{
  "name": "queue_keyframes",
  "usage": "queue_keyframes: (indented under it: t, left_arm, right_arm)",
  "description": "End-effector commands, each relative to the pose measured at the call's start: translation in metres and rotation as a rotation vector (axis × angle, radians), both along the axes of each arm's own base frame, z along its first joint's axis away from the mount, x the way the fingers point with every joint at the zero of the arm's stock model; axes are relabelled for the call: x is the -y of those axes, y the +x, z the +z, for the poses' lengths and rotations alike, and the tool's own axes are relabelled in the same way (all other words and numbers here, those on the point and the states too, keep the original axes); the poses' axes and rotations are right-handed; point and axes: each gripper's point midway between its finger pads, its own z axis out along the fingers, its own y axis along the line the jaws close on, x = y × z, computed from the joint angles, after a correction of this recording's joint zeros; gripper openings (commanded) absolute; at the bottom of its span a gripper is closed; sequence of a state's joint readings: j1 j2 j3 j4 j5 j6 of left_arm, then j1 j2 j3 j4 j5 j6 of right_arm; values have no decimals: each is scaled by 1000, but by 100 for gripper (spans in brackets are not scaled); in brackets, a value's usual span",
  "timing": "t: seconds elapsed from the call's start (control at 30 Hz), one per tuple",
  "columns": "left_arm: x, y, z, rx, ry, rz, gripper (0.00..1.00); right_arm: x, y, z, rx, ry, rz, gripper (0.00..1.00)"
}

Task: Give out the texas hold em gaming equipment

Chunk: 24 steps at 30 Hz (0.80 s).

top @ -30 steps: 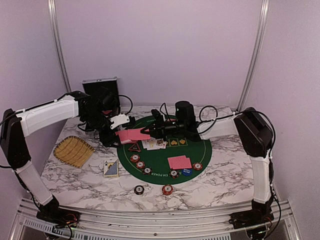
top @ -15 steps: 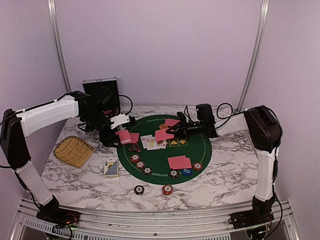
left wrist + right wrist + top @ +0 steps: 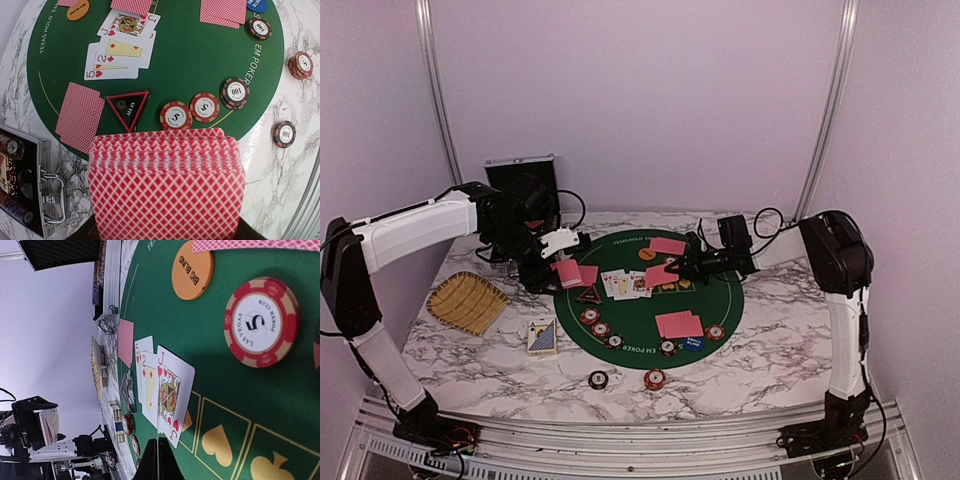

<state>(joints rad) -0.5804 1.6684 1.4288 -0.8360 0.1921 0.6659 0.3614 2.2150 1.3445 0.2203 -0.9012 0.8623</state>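
Red-backed card (image 3: pixel 661 273), pinched by the right claw (image 3: pixel 680 268), should land flat on the green mat (image 3: pixel 720 300); left claw (image 3: pixel 558 268) clamps the deck (image 3: pixel 167 185).

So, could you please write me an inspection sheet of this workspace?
Surface: marble table with a round green mat on it.
Job's things: face-up cards, face-down cards, chips, marker, orange disc and blue disc on the mat; more chips on the marble.
Clutter: tray, open case, blue pack.
Grippers: left gripper shut on deck; right gripper shut on one card.
Cables: black cables loop behind both wrists.
Surroundings: plain walls, two metal posts.
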Motion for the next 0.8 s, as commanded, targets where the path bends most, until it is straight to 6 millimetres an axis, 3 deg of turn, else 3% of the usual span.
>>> queue_keyframes:
  t: [0.0,0.4,0.6,0.77]
  left_arm:
    - [2,4,8,24,-15,-2,0]
    - [2,3,8,23,-17,-5,0]
    - [2,3,9,25,-18,-3,0]
    - [1,2,9,25,-16,-2,0]
  right_arm:
    - [-4,10,0,26,-3,-7,0]
    - [-10,2,-27,22,-96,13,0]
    - [-16,0,-30,50,-161,25,11]
    - [-8,-1,-34,65,-272,22,24]
